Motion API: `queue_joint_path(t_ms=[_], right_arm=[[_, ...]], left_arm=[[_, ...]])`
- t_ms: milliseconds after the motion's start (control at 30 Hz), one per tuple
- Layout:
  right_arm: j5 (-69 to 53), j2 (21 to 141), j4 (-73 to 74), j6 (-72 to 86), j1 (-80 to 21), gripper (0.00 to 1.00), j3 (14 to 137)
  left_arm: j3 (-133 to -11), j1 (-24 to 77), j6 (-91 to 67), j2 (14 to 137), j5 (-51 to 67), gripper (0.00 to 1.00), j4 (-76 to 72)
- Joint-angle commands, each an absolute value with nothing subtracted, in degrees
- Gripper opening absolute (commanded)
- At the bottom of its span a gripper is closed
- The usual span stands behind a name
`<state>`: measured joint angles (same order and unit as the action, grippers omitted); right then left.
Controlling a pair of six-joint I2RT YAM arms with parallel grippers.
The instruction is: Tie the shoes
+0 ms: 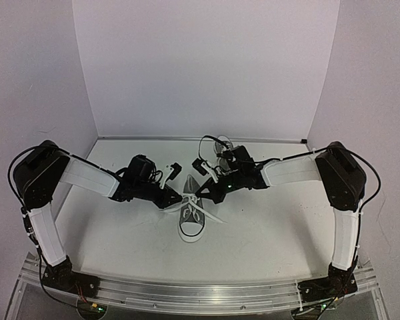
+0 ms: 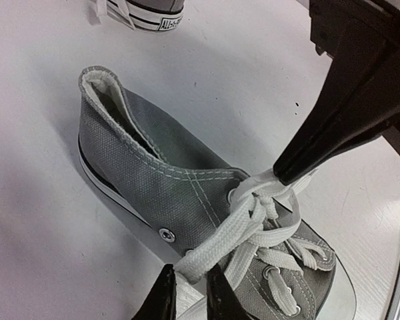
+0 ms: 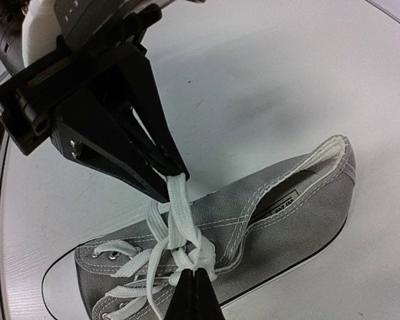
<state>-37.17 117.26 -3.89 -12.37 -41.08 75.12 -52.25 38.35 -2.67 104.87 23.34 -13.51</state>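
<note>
One grey sneaker (image 1: 191, 223) lies mid-table with its toe towards me; it also shows in the left wrist view (image 2: 153, 180) and the right wrist view (image 3: 287, 207). Its white laces (image 2: 237, 223) form a knot over the tongue. My left gripper (image 1: 176, 198) is shut on a lace strand on the shoe's left side (image 2: 190, 275). My right gripper (image 1: 204, 194) is shut on the lace at the knot (image 3: 193, 275). The two grippers face each other over the shoe. The second sneaker (image 1: 221, 148) sits further back, mostly hidden behind the right arm; its heel shows in the left wrist view (image 2: 153, 10).
White walls close in the table at the back and both sides. An aluminium rail (image 1: 200, 290) with the arm bases runs along the near edge. Loose lace ends (image 1: 212, 217) lie on the table to the right of the shoe.
</note>
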Motion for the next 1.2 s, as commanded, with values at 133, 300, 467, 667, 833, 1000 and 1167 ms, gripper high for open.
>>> queue_joint_path(t_ms=[133, 300, 467, 667, 833, 1000, 1167], right_arm=[[-38.1, 114.2, -6.7, -11.4, -41.3, 0.00, 74.5], [-37.8, 114.8, -6.9, -11.0, -41.3, 0.00, 74.8], [-37.7, 115.2, -7.0, -10.5, -41.3, 0.00, 75.1], [-37.9, 115.6, -7.2, -9.5, -41.3, 0.00, 75.2], [-37.9, 115.4, -7.4, -9.2, -41.3, 0.00, 75.0], [-38.2, 115.5, -7.5, -8.9, -41.3, 0.00, 75.2], [-38.6, 116.0, -7.5, -8.7, -41.3, 0.00, 75.6]], left_arm=[[-47.3, 38.3, 0.1, 96.6, 21.0, 0.34, -20.5], [-42.4, 38.3, 5.8, 89.1, 16.7, 0.36, -23.6], [-40.6, 40.8, 20.8, 86.2, 21.2, 0.35, -22.0], [-42.6, 46.1, 40.6, 89.4, 17.5, 0.31, -16.6], [-48.3, 48.3, 47.2, 93.4, 15.0, 0.23, -12.2], [-53.4, 49.9, 51.7, 97.9, 10.7, 0.22, -8.5], [-57.2, 50.3, 55.0, 100.7, 8.4, 0.21, -5.9]])
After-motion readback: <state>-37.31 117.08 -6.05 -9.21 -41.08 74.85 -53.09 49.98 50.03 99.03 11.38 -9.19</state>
